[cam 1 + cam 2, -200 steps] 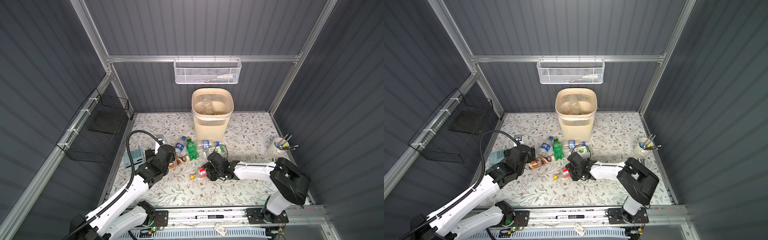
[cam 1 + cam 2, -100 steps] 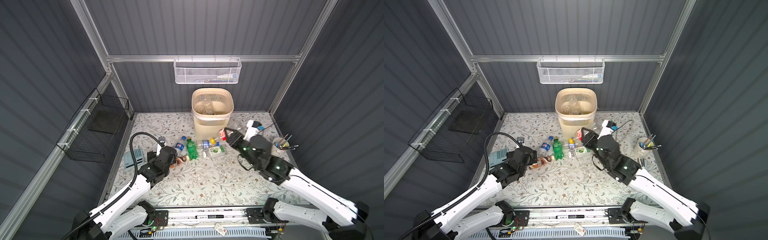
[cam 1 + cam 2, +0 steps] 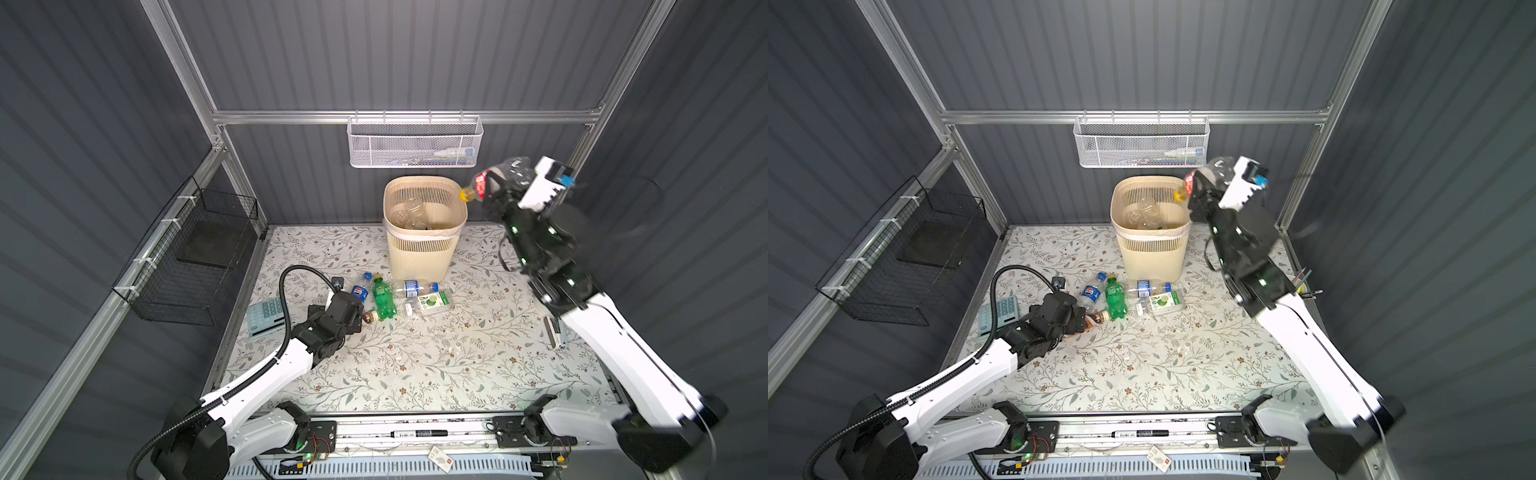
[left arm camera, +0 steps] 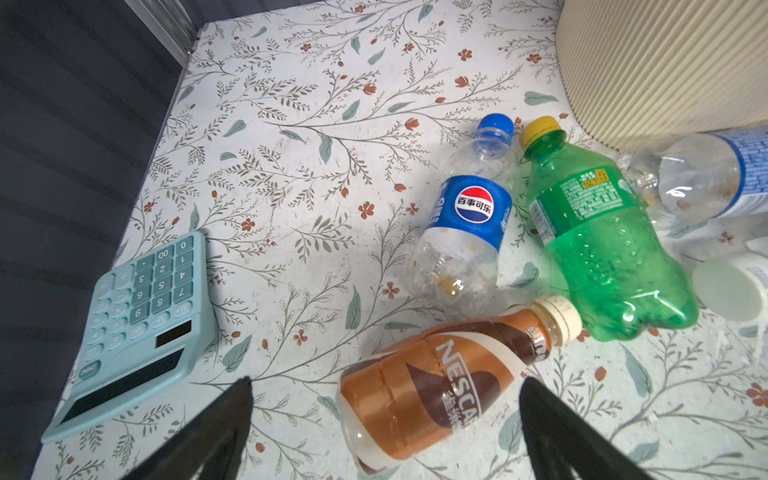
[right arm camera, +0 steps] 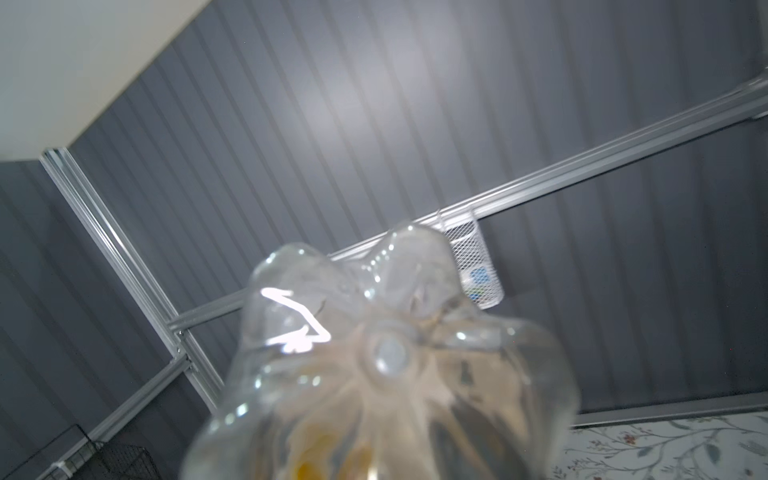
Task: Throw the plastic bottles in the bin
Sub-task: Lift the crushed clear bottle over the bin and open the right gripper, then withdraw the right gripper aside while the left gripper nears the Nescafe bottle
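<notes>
The red-label bottle (image 3: pixel 494 179) is aloft and tilted, its yellow cap at the rim of the bin (image 3: pixel 419 257). The right hand (image 3: pixel 492 192) grips it, raised beside the bin. Clear bottles (image 3: pixel 409 212) lie inside the bin. In front of it, several more lie on the table (image 3: pixel 415 365), among them a green bottle (image 3: pixel 383 297) and a brown bottle (image 4: pixel 440 382). The left hand (image 4: pixel 384 386) is wide open, with fingers either side of the brown bottle, apart from it.
</notes>
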You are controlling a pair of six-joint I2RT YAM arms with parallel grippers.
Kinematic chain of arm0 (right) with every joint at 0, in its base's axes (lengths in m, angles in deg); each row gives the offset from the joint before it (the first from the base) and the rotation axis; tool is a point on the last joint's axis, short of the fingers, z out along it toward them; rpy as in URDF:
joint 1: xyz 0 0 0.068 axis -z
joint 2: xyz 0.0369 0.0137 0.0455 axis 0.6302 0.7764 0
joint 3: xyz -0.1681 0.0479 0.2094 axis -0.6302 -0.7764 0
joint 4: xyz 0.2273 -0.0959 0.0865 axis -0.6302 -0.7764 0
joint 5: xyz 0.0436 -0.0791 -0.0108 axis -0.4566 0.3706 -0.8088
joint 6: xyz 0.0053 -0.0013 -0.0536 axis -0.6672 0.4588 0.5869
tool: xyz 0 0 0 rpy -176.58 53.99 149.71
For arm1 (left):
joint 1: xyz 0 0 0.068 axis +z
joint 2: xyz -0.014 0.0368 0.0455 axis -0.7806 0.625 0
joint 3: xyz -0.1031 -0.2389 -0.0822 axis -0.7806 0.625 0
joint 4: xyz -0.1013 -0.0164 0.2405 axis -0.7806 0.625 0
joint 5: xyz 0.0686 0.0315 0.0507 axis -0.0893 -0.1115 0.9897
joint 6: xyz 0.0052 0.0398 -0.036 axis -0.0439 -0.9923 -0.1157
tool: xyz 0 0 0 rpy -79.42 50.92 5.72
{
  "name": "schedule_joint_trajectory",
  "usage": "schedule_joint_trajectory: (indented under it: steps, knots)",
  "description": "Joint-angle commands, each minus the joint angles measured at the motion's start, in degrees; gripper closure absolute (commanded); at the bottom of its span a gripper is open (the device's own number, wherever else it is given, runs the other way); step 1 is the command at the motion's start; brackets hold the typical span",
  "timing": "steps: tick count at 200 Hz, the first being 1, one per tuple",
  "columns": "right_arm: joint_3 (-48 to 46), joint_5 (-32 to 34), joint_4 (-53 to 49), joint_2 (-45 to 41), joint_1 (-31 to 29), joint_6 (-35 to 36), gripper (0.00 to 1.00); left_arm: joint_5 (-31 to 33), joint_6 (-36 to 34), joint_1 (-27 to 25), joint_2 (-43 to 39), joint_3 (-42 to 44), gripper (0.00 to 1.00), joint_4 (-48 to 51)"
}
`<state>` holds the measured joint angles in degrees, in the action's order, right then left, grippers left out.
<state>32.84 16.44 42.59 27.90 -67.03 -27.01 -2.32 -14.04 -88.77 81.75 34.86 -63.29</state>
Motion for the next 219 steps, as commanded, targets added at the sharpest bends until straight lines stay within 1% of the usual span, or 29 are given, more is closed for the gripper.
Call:
schedule_joint_trajectory:
  steps: [1,8,12,16,28,34,44,57,76,93,115,137,152,173,191,219]
  knots:
    - [13.2,-14.1,-21.4,12.5,1.5,-1.0,0.33,-1.7,-0.5,-0.1,0.2,-2.2,0.0,1.6]
    - [16.9,-13.0,-26.0,14.6,1.6,-1.0,0.25,-1.5,-0.7,-0.1,0.0,-2.4,0.0,2.2]
    - [17.9,-11.8,-27.0,15.1,1.7,-1.3,0.17,-1.3,-0.9,-0.1,-0.2,-2.4,0.0,2.5]
    - [17.8,-11.0,-27.1,14.9,1.8,-1.6,0.12,-1.2,-1.2,-0.1,-0.4,-2.4,0.0,2.7]
    - [14.5,-8.7,-23.3,12.0,2.4,-2.3,0.03,-1.8,-2.6,-0.1,-1.1,-2.4,0.0,2.9]
    - [12.2,-7.7,-20.6,10.1,2.7,-2.6,0.01,-2.1,-3.4,-0.2,-1.3,-2.4,0.0,2.9]
    - [9.1,-6.4,-18.3,7.4,3.1,-2.9,0.01,-2.6,-4.7,-0.2,-1.3,-2.4,0.0,2.9]
    - [6.2,-5.0,-17.7,4.1,3.5,-2.9,0.01,-3.6,-7.1,-0.2,-0.6,-2.8,0.0,3.1]
    - [0.5,-3.5,-16.2,-0.6,4.1,-2.8,0.01,-4.4,-11.6,-0.2,2.2,-4.5,0.0,4.8]
    - [-6.9,-3.0,-13.7,-5.7,5.1,-3.9,0.01,-5.0,-16.7,-0.2,6.2,-7.3,0.0,8.1]
    - [-15.6,-3.2,-12.1,-11.5,7.5,-7.0,0.01,-6.7,-23.3,-0.2,12.0,-10.7,0.0,11.4]
    - [-23.6,-4.1,-12.9,-15.9,10.5,-10.1,0.01,-7.2,-27.5,-0.2,18.0,-13.7,0.0,14.8]
    - [-29.2,-4.3,-13.4,-20.5,12.6,-11.3,0.01,-7.4,-30.2,-0.1,21.6,-14.9,0.0,16.4]
    - [-35.0,-4.8,-15.2,-24.7,15.7,-12.5,0.01,-7.2,-32.4,-0.2,25.4,-16.0,0.01,16.9]
    - [-39.0,-5.2,-16.8,-27.5,17.8,-13.2,0.01,-8.2,-33.1,-0.1,27.4,-16.7,0.01,16.8]
    - [-44.2,-5.9,-18.6,-30.5,20.0,-14.2,0.01,-11.0,-33.5,-0.1,30.6,-18.1,0.07,18.6]
